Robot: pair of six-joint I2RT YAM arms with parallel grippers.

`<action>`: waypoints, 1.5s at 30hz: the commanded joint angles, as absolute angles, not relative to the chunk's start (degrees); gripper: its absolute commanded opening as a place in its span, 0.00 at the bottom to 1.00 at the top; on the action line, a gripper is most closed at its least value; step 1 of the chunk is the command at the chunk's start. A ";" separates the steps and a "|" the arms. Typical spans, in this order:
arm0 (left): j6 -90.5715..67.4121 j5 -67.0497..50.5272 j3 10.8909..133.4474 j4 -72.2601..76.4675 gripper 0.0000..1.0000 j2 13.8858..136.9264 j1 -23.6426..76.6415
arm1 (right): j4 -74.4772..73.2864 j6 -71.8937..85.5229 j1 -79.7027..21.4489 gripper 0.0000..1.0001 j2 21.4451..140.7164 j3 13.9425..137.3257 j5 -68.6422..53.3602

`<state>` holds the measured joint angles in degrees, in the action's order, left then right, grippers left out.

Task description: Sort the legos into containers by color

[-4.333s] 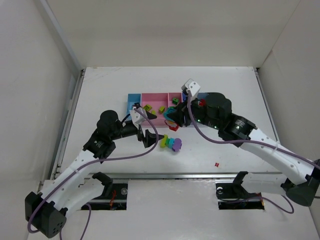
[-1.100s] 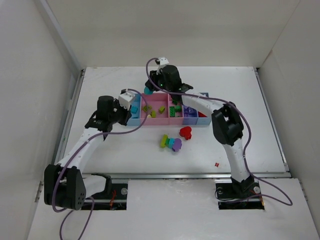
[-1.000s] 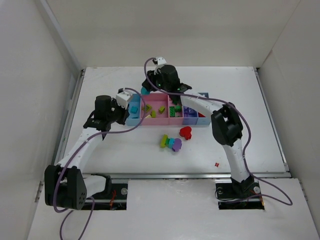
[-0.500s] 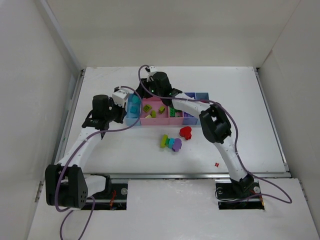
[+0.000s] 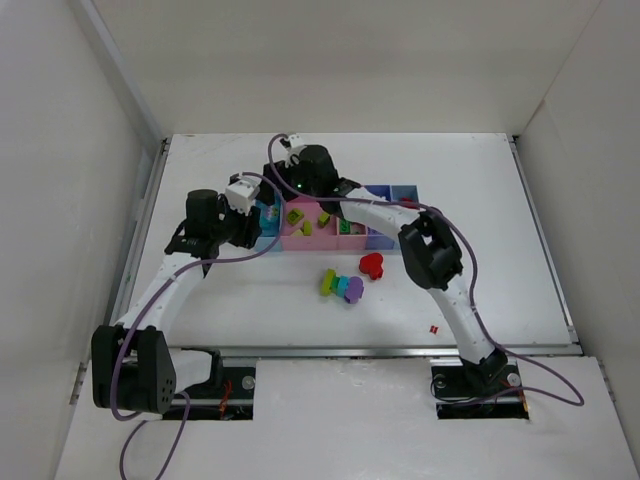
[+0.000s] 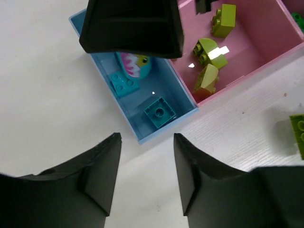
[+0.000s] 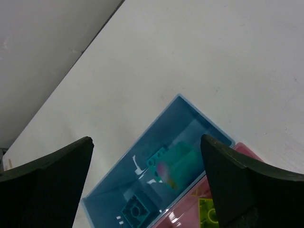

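The containers (image 5: 385, 240) form a row at mid-table. My right gripper (image 5: 283, 192) hangs open over the leftmost light blue bin (image 7: 142, 142), nothing between its fingers (image 7: 57, 175). A rounded cyan lego with a pink mark (image 7: 178, 164) lies in that bin beside square cyan bricks (image 6: 160, 111). My left gripper (image 6: 146, 137) stands open and empty just off the bin's near corner (image 6: 142, 137). Lime bricks (image 6: 209, 50) lie in the wide pink bin (image 6: 266, 28). Lime (image 5: 328, 283), cyan (image 5: 342, 288), purple (image 5: 354, 290) and red (image 5: 372, 265) legos lie on the table.
The right arm's black finger (image 6: 130, 26) looms over the blue bin's far end in the left wrist view. A tiny red piece (image 5: 433, 328) lies near the front right. White walls enclose the table on three sides.
My right gripper moved left along the bins with the cyan lego, opened, and the piece now lies in the light blue bin. My left gripper has partly closed.
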<state>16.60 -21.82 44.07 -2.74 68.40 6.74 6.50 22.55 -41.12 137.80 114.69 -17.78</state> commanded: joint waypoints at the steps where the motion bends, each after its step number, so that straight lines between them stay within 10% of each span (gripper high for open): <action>1: 16.44 -23.64 45.79 -1.58 0.46 66.71 6.59 | 9.32 17.41 -41.04 1.00 127.55 115.33 -19.69; 12: 16.44 -25.31 44.56 -0.97 0.52 63.90 6.59 | -25.09 2.72 -41.04 0.98 97.22 89.75 10.27; 18: 15.29 -27.25 43.24 1.23 0.52 62.75 6.59 | -32.88 10.96 -41.04 0.45 86.24 69.29 7.38; 24: 15.29 -27.77 42.71 1.23 0.53 61.62 6.59 | -27.16 14.06 -40.52 0.69 79.80 57.14 7.38; 45: 15.29 -26.63 41.66 0.09 0.53 59.50 6.59 | -23.47 9.32 -37.09 0.61 97.73 60.29 6.06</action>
<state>15.94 -26.30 42.28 -1.13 61.14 6.74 -26.04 10.50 -37.41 97.47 58.35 6.44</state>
